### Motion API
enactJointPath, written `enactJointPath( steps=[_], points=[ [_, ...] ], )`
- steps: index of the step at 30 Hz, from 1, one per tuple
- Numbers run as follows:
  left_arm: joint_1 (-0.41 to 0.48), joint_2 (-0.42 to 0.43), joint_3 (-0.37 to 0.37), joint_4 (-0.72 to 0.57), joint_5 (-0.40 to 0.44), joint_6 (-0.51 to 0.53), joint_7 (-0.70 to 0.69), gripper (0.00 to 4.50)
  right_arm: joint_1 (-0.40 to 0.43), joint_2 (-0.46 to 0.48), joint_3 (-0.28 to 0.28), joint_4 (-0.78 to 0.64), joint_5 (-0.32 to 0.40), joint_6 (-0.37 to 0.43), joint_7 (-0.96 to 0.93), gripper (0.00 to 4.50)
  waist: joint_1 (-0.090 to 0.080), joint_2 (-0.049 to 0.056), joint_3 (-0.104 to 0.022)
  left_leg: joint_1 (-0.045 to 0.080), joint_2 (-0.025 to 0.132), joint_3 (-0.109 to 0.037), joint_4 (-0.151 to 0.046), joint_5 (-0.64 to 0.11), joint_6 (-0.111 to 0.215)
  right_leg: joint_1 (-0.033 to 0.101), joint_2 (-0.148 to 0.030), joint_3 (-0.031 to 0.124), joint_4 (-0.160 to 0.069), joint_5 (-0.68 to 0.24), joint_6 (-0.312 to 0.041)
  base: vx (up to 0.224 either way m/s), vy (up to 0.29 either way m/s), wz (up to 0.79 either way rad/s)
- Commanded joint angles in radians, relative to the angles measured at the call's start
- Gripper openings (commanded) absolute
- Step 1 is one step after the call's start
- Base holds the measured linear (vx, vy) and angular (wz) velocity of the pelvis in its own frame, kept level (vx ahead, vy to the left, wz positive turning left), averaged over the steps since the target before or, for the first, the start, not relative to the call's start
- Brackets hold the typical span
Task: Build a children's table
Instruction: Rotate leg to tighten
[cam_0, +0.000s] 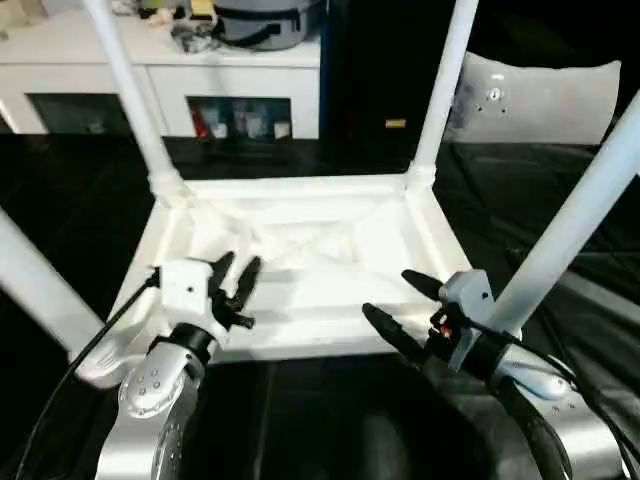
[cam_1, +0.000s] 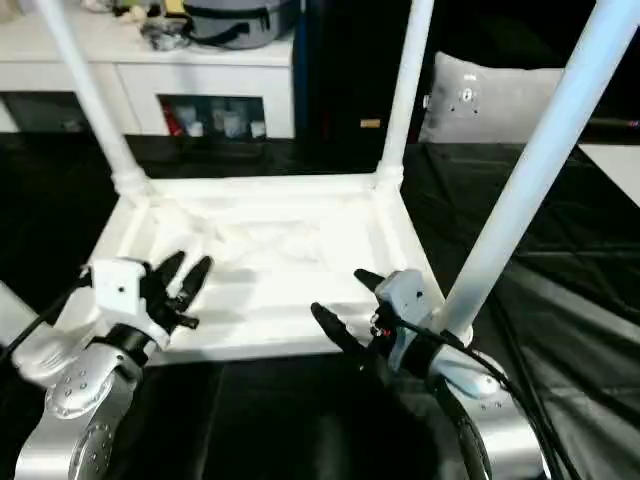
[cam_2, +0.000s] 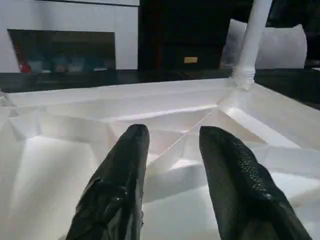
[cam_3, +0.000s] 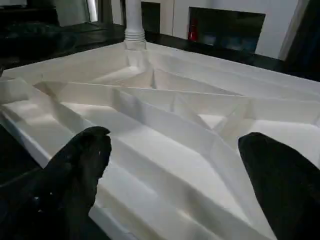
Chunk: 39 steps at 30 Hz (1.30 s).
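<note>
Item: children's table (cam_0: 300, 265), upturned on a black floor covering (cam_0: 300, 420), directly ahead of the robot.

Handling (judged, not tested): moulded white plastic, probably light for its bulk and fairly stiff thanks to the ribbing; the smooth surfaces look slippery to hard black fingers. The long legs would act as levers, so pulling on one high up could tip the whole piece or strain a socket. Best holds appear to be the raised edge wall on the near side, or a leg low down by its socket.

Appearance: rectangular top with ribbed underside facing up, diagonal and cross ribs meeting near the middle. Four tapered tubular legs stand in the corners: far left leg (cam_0: 130, 95), far right leg (cam_0: 440, 85), near right leg (cam_0: 575, 225), near left leg (cam_0: 35, 285) (its socket partly hidden behind the left arm).

Left gripper (cam_0: 232, 283): over the near left part of the underside, jaws partly parted, nothing between them.

Right gripper (cam_0: 405, 305): at the near edge beside the near right leg, jaws spread wide, holding nothing.

Surroundings: white cabinet (cam_0: 160, 70) behind, with a grey container (cam_0: 265, 22) on top; pale cushion (cam_0: 540, 100) at the far right.
</note>
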Motion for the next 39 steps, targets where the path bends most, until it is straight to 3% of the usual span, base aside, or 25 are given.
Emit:
enactJointPath(
  steps=[1, 3, 4, 7, 10, 11, 13, 16, 18, 19, 20, 21, 22, 24, 26, 27, 29, 31, 35, 36, 39],
  points=[
    [-0.007, 0.007, 0.002, -0.004, 0.014, 0.017, 0.01, 2.23, -0.002, -0.002, -0.005, -0.014, -0.002, 0.008, -0.012, 4.5, -0.009, 0.002, -0.023, 0.018, 0.14, -0.09, -0.123, -0.597, -0.107, -0.004, -0.146, 0.08, -0.116, -0.429, -0.118, -0.054, 0.05, -0.09],
    [-0.007, 0.014, 0.001, -0.003, 0.013, 0.024, 0.003, 2.23, -0.003, -0.007, -0.003, -0.01, -0.01, 0.008, -0.015, 4.5, -0.016, 0.002, -0.023, 0.007, 0.139, -0.089, -0.129, -0.57, -0.104, 0.002, -0.152, 0.083, -0.112, -0.359, -0.123, -0.027, 0.025, -0.04],
    [-0.007, 0.017, -0.001, -0.003, 0.017, 0.024, 0.001, 2.42, -0.003, -0.006, -0.004, -0.009, -0.008, 0.01, -0.017, 4.5, -0.016, 0.004, -0.024, 0.006, 0.138, -0.088, -0.129, -0.561, -0.101, 0.002, -0.153, 0.083, -0.113, -0.354, -0.123, 0.0, 0.0, 0.0],
    [-0.007, 0.031, -0.006, -0.002, 0.012, 0.026, -0.01, 2.42, -0.007, -0.01, -0.008, -0.001, -0.01, 0.006, -0.021, 4.5, -0.017, -0.004, -0.024, 0.006, 0.137, -0.079, -0.122, -0.523, -0.081, -0.006, -0.16, 0.087, -0.119, -0.384, -0.126, 0.0, 0.0, 0.0],
    [-0.001, 0.041, -0.009, -0.014, -0.029, 0.048, -0.044, 2.42, -0.016, -0.019, -0.004, 0.013, -0.026, 0.002, -0.023, 4.5, -0.015, -0.005, -0.025, 0.004, 0.14, -0.073, -0.119, -0.482, -0.067, -0.008, -0.165, 0.09, -0.119, -0.376, -0.137, 0.0, 0.0, 0.0],
    [0.003, 0.046, -0.014, -0.02, -0.036, 0.048, -0.057, 2.76, -0.016, -0.02, -0.003, 0.015, -0.026, 0.001, -0.02, 4.5, -0.014, -0.006, -0.025, 0.004, 0.141, -0.071, -0.12, -0.468, -0.062, -0.009, -0.162, 0.091, -0.117, -0.351, -0.144, 0.0, 0.0, 0.0],
    [0.013, 0.05, -0.02, -0.034, -0.054, 0.051, -0.08, 2.77, -0.019, -0.022, -0.004, 0.02, -0.023, 0.0, -0.016, 4.5, -0.012, -0.008, -0.031, -0.002, 0.145, -0.066, -0.121, -0.406, -0.039, -0.004, -0.161, 0.091, -0.108, -0.259, -0.165, 0.0, 0.0, 0.0],
    [0.029, 0.076, -0.04, -0.049, -0.067, 0.058, -0.126, 3.0, -0.033, -0.026, -0.011, 0.037, -0.026, -0.004, -0.017, 4.5, -0.007, -0.006, -0.033, -0.005, 0.145, -0.059, -0.118, -0.358, -0.012, -0.002, -0.163, 0.09, -0.106, -0.222, -0.183, 0.0, 0.0, 0.0],
    [0.048, 0.106, -0.062, -0.066, -0.087, 0.075, -0.176, 3.19, -0.05, -0.031, -0.017, 0.059, -0.031, -0.006, -0.021, 4.5, 0.0, -0.007, -0.039, -0.008, 0.148, -0.048, -0.114, -0.268, 0.02, 0.004, -0.16, 0.088, -0.1, -0.143, -0.198, 0.026, -0.009, -0.02],
    [0.055, 0.12, -0.068, -0.073, -0.091, 0.08, -0.193, 3.19, -0.056, -0.033, -0.02, 0.067, -0.035, -0.008, -0.025, 4.5, 0.0, -0.007, -0.039, -0.008, 0.148, -0.048, -0.114, -0.268, 0.02, 0.004, -0.16, 0.088, -0.1, -0.143, -0.198, 0.058, -0.019, -0.03],
    [0.067, 0.145, -0.077, -0.088, -0.104, 0.093, -0.228, 3.19, -0.067, -0.038, -0.025, 0.083, -0.04, -0.011, -0.033, 4.5, 0.003, -0.006, -0.043, -0.007, 0.149, -0.046, -0.114, -0.217, 0.032, 0.006, -0.156, 0.085, -0.092, -0.067, -0.208, 0.058, -0.019, -0.03],
    [0.074, 0.16, -0.078, -0.1, -0.121, 0.11, -0.253, 3.29, -0.077, -0.039, -0.031, 0.094, -0.04, -0.013, -0.037, 4.5, 0.001, -0.005, -0.051, -0.007, 0.148, -0.042, -0.11, -0.133, 0.058, 0.01, -0.15, 0.08, -0.077, 0.078, -0.226, 0.06, -0.02, -0.03],
    [0.075, 0.166, -0.078, -0.103, -0.128, 0.122, -0.259, 3.61, -0.081, -0.039, -0.033, 0.097, -0.037, -0.013, -0.036, 4.5, 0.0, -0.012, -0.053, -0.007, 0.148, -0.039, -0.107, -0.104, 0.074, 0.012, -0.15, 0.08, -0.075, 0.125, -0.23, 0.05, -0.016, -0.03],
    [0.077, 0.21, -0.09, -0.113, -0.132, 0.137, -0.305, 3.64, -0.089, -0.039, -0.03, 0.102, -0.037, -0.014, -0.032, 4.5, 0.007, -0.009, -0.058, -0.008, 0.144, -0.033, -0.096, -0.032, 0.115, 0.011, -0.153, 0.077, -0.067, 0.225, -0.241, 0.025, -0.008, -0.01],
    [0.08, 0.229, -0.091, -0.118, -0.137, 0.144, -0.322, 3.63, -0.092, -0.039, -0.027, 0.106, -0.039, -0.016, -0.031, 4.5, 0.01, -0.007, -0.053, -0.009, 0.145, -0.033, -0.1, -0.052, 0.134, 0.01, -0.152, 0.074, -0.068, 0.195, -0.24, 0.0, 0.0, 0.0],
    [0.088, 0.258, -0.084, -0.126, -0.142, 0.16, -0.343, 3.96, -0.098, -0.034, -0.022, 0.116, -0.04, -0.021, -0.035, 4.5, 0.012, -0.01, -0.051, -0.006, 0.149, -0.033, -0.104, -0.089, 0.128, 0.01, -0.152, 0.073, -0.072, 0.142, -0.241, 0.0, 0.0, 0.0],
    [0.089, 0.276, -0.085, -0.127, -0.135, 0.164, -0.353, 3.96, -0.1, -0.029, -0.021, 0.12, -0.04, -0.022, -0.037, 4.5, 0.013, -0.006, -0.045, -0.003, 0.15, -0.034, -0.11, -0.144, 0.106, 0.006, -0.148, 0.074, -0.076, 0.056, -0.244, 0.0, 0.0, 0.0],
    [0.092, 0.356, -0.111, -0.122, -0.111, 0.186, -0.403, 4.08, -0.104, -0.018, -0.019, 0.141, -0.048, -0.032, -0.05, 4.5, 0.017, -0.007, -0.041, 0.003, 0.149, -0.033, -0.115, -0.205, 0.07, 0.0, -0.147, 0.077, -0.082, -0.036, -0.237, 0.0, 0.0, 0.0],
    [0.092, 0.415, -0.14, -0.107, -0.052, 0.185, -0.429, 4.43, -0.114, -0.009, -0.028, 0.178, -0.067, -0.04, -0.087, 4.5, 0.019, -0.009, -0.034, 0.008, 0.149, -0.03, -0.124, -0.281, 0.011, -0.007, -0.148, 0.082, -0.091, -0.152, -0.22, 0.0, 0.0, 0.0],
    [0.092, 0.425, -0.147, -0.096, -0.044, 0.173, -0.433, 4.48, -0.125, -0.003, -0.043, 0.196, -0.072, -0.042, -0.111, 4.5, 0.022, -0.008, -0.036, 0.009, 0.148, -0.031, -0.125, -0.293, -0.012, -0.009, -0.15, 0.084, -0.091, -0.169, -0.209, 0.0, 0.0, 0.0],
    [0.082, 0.429, -0.157, -0.071, -0.023, 0.163, -0.418, 4.48, -0.143, 0.003, -0.067, 0.218, -0.075, -0.036, -0.147, 4.5, 0.023, -0.009, -0.036, 0.013, 0.148, -0.028, -0.128, -0.305, -0.032, -0.012, -0.148, 0.086, -0.091, -0.159, -0.204, 0.0, 0.0, 0.0]
  ],
)
